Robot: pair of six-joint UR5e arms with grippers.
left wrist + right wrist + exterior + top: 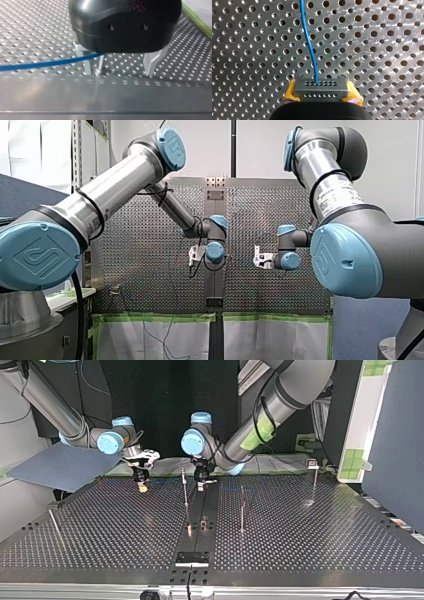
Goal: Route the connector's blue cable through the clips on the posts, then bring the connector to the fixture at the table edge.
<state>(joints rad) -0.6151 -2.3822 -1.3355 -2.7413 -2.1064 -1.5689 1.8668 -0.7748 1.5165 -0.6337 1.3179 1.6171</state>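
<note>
Perforated steel bench [100, 530], thin upright posts [242, 510] standing on it. My right gripper [321, 95] clenched on grey multi-hole connector [320, 86]; thin blue cable [308, 42] reaches my left gripper [118, 71], fingers [151, 62] spread apart

Perforated metal table [37, 30] spreads beneath my left gripper's fingers [151, 61], a green tape strip [197, 17] edging it beyond them. Pale wall [380, 160] and metal shelving [75, 150] stand past the table's edge, under even indoor light.

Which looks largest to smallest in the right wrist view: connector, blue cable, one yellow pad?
1. connector, clearly largest.
2 or 3. blue cable, long but thin, and yellow pad, partly hidden: too close to rank.
</note>
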